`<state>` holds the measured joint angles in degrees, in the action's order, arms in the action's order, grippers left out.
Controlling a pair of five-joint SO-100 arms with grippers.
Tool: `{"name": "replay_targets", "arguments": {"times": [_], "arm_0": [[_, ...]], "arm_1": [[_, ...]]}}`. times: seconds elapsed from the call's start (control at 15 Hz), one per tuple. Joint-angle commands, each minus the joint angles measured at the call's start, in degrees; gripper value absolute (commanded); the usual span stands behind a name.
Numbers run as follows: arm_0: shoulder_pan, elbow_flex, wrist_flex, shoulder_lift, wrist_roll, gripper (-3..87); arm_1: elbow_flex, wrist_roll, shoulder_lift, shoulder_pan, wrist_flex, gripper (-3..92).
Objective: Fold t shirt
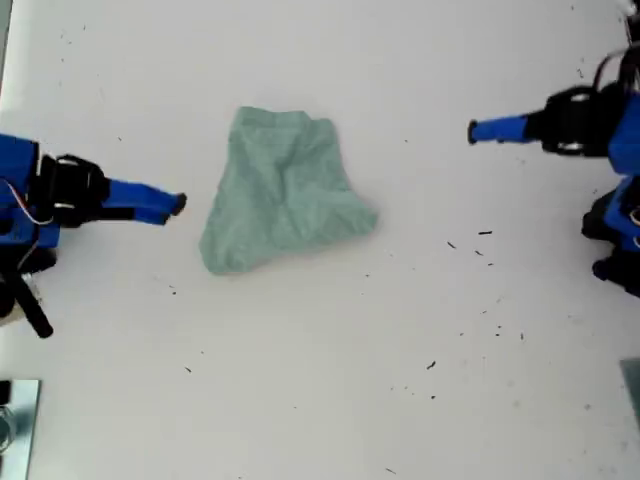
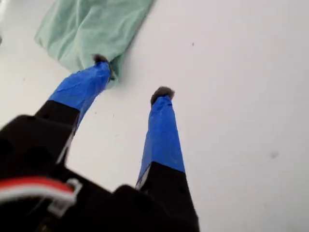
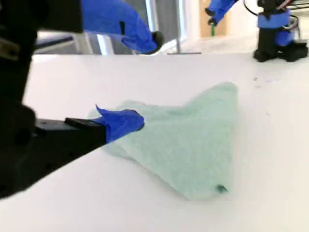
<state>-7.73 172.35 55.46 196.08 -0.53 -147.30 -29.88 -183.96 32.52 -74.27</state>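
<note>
Fingers of my second gripper (image 1: 172, 206) spread empty just beside the t shirt (image 1: 285, 190), nearer than my first gripper (image 1: 476, 131), also parted and holding nothing.

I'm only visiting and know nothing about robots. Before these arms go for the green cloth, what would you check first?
1. The t shirt is in plain sight with nothing lying on it: ok.
2. The t shirt lies flat: not ok, it is bunched and wrinkled.
3. My first gripper is open and empty: ok.
4. My second gripper is open and empty, close to the cloth: ok.
5. Which edge is a sleeve or the hem: cannot tell.
</note>
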Motion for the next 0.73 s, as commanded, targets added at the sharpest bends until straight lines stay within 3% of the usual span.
{"name": "replay_targets", "arguments": {"times": [0.0, 0.07, 0.13, 0.2, 0.27, 0.33, 0.67], "arm_0": [[3.3, 7.5, 4.2, 9.3, 6.0, 18.5], [1.5, 9.9, 5.8, 10.5, 6.6, 17.5], [-0.5, 13.4, 3.9, 10.3, 2.4, 18.3], [-1.7, 13.1, 3.8, 10.4, -6.2, 18.1], [-2.4, 13.3, 3.8, 10.5, -6.6, 17.8], [-2.8, 13.4, 3.7, 10.5, -6.6, 17.5], [-3.0, 13.4, 3.7, 10.5, -6.7, 17.5]], "arm_1": [[-22.0, 14.0, -16.4, -7.2, -1.7, 15.7], [-28.7, 18.2, -17.1, -7.1, -1.0, 15.4], [-30.8, 20.2, -14.4, -4.7, -1.9, 15.8], [-30.8, 7.9, -16.3, -1.4, -2.1, 16.3], [-30.7, -7.7, -16.6, 0.9, -2.3, 16.0], [-30.7, -13.9, -16.7, 2.6, -2.4, 15.1], [-30.7, -13.4, -16.7, 2.7, -2.4, 14.7]]}}
